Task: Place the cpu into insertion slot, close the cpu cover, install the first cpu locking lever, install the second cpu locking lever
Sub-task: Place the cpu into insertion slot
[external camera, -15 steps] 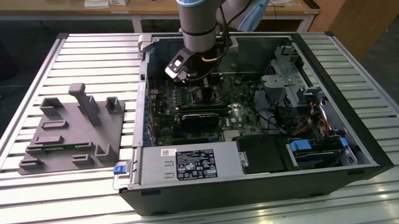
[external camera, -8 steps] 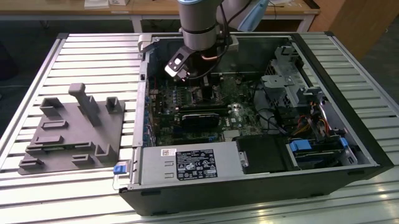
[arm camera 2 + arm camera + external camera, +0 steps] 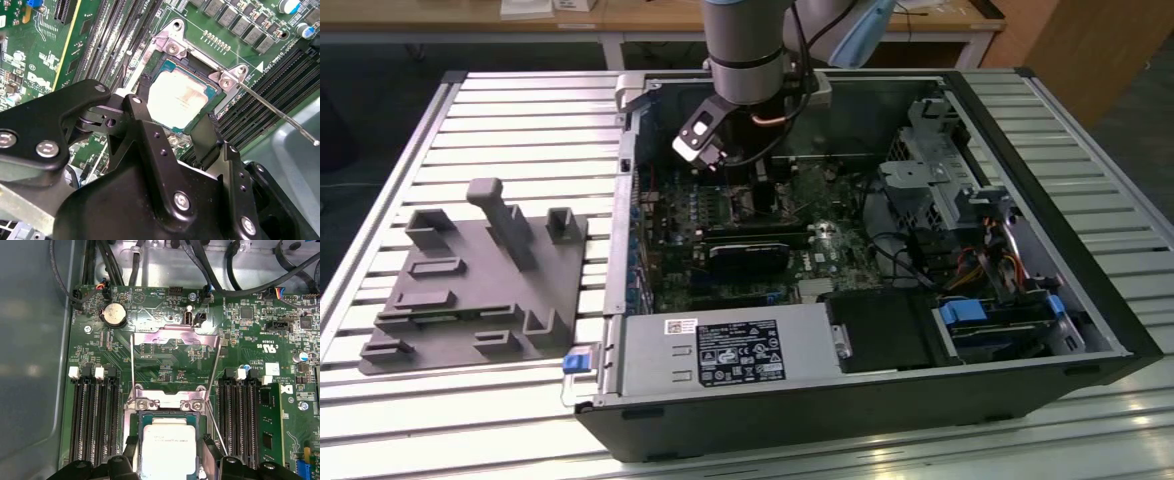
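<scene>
Silvery cpu (image 3: 172, 447) in insertion slot (image 3: 170, 415), cover (image 3: 175, 335) open

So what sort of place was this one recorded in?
Probably a robotics lab or workshop set up for computer assembly: an opened black desktop computer case sits on a ribbed aluminium slat table, beside a grey moulded fixture block, with a light wooden workbench behind.

Our arm (image 3: 747, 50) rose near-vertical directly above the pincer (image 3: 744, 188), which we had pointing downward. In both wrist views its two black fingers (image 3: 206, 132) (image 3: 210, 452) stood spread apart, with a clear gap between their tips.
</scene>
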`<action>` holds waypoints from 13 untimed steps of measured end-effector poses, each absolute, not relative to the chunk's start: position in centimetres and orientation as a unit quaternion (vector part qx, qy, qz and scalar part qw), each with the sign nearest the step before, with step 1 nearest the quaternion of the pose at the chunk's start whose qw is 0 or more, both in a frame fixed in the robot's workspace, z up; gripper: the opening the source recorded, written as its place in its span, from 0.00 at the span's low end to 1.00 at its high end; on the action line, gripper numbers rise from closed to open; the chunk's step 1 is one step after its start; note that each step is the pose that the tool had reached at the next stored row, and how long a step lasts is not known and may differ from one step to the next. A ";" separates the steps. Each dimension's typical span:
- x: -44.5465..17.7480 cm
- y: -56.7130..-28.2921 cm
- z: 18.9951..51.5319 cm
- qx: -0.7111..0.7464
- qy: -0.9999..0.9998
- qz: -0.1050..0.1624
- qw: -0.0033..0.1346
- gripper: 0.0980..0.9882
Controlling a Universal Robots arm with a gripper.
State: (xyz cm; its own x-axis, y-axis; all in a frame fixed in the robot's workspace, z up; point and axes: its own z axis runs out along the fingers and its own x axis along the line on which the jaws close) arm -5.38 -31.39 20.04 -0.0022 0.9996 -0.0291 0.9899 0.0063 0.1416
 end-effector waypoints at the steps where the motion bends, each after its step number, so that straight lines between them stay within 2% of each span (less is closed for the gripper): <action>1: -5.4 -31.4 20.0 0.704 0.707 0.040 0.060 0.58; 5: -5.4 -31.4 20.0 0.704 0.707 0.040 0.060 0.56; 6: -5.4 -31.4 20.0 0.704 0.707 0.040 0.060 0.49; 7: -5.4 -31.4 20.0 0.704 0.707 0.040 0.060 0.49; 9: -5.4 -31.4 20.1 0.704 0.707 0.040 0.060 0.35; 10: -5.4 -31.4 20.1 0.704 0.707 0.040 0.060 0.35; 12: -5.4 -31.4 20.1 0.704 0.707 0.040 0.060 0.22; 13: -5.4 -31.4 20.1 0.704 0.707 0.040 0.060 0.22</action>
